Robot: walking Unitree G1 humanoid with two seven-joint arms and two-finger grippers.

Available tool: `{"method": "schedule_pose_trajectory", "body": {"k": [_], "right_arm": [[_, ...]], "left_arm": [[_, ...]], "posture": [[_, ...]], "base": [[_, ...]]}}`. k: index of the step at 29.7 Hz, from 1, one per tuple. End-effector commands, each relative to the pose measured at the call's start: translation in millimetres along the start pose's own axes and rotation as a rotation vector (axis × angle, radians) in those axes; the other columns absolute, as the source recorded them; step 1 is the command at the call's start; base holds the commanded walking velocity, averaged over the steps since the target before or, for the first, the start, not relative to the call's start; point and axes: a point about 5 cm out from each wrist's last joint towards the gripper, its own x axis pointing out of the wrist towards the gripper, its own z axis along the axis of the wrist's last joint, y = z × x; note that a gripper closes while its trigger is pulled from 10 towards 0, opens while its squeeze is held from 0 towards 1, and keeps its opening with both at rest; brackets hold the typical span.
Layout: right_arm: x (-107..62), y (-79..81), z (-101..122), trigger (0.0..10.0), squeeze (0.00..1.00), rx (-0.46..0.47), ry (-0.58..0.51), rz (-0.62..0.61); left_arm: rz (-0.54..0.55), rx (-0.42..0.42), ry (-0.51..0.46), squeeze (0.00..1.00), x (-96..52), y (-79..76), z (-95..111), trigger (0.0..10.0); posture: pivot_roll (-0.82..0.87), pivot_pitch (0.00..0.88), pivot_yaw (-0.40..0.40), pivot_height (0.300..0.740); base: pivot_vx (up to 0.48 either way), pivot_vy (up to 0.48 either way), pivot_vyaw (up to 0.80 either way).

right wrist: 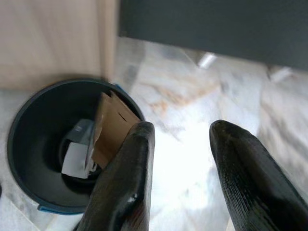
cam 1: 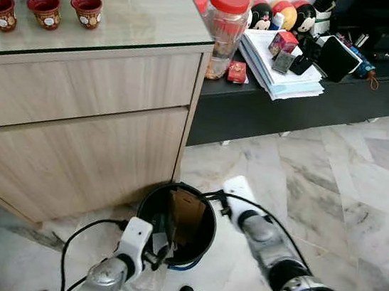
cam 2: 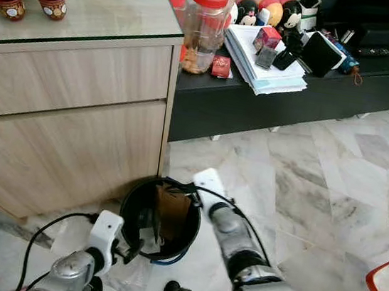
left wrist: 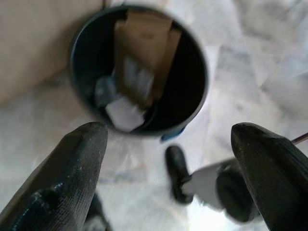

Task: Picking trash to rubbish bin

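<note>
Nearest me, my left gripper (left wrist: 168,159) hangs just short of the black rubbish bin (cam 1: 151,201), its two black fingers (left wrist: 72,163) spread wide apart and holding nothing. Inside the bin stands a brown piece of cardboard (cam 1: 187,215), upright and leaning against the wall, with pale scraps of paper (left wrist: 124,113) at its foot. To the right, my right gripper (right wrist: 180,159) sits at the bin's rim, its fingers parted with only marble floor (cam 1: 362,182) between them, empty as well. Behind the bin stands a wooden cabinet (cam 1: 75,123) with a glass top, carrying red cups (cam 1: 46,10); further right, a low dark shelf (cam 1: 307,106) holds a red-lidded jar (cam 1: 225,27) and stacked papers (cam 1: 279,74).
</note>
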Motion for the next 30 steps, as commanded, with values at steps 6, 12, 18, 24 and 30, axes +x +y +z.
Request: {"method": "schedule_pose_trajectory", "body": {"k": [6, 12, 18, 24, 30], "right_arm": [[-19.7, -47.6, -47, 10.0, 0.0, 0.282, 0.1, -0.181], [-36.7, -49.5, -89, 10.0, 0.0, 0.559, 0.211, -0.203], [-54.2, -30.5, -128, 10.0, 0.0, 0.633, 0.344, -0.182], [-68.1, -17.0, -152, 10.0, 0.0, 0.663, 0.433, -0.177], [-75.1, -7.4, -163, 10.0, 0.0, 0.668, 0.477, -0.162]], "left_arm": [[0.194, -0.08, 0.154, 0.0, -17.7, 19.8, -38, 10.0], [0.321, -0.13, 0.208, 0.0, -31.8, 33.5, -56, 10.0], [0.413, -0.172, 0.27, 0.0, -44.3, 38.2, -74, 10.0], [0.413, -0.189, 0.32, 0.0, -50.5, 32.0, -87, 10.0], [0.421, -0.192, 0.321, 0.0, -52.8, 30.7, -90, 10.0]], "posture": [[0.08, 0.239, -0.155, 0.74], [0.06, 0.228, -0.146, 0.74], [0.06, 0.22, -0.139, 0.74], [0.06, 0.206, -0.131, 0.74], [0.07, 0.195, -0.125, 0.74]], "base": [[0.0, 0.0, 0.0], [0.0, 0.0, 0.0], [0.0, 0.0, 0.0], [0.0, 0.0, 0.0], [0.0, 0.0, 0.0]]}}
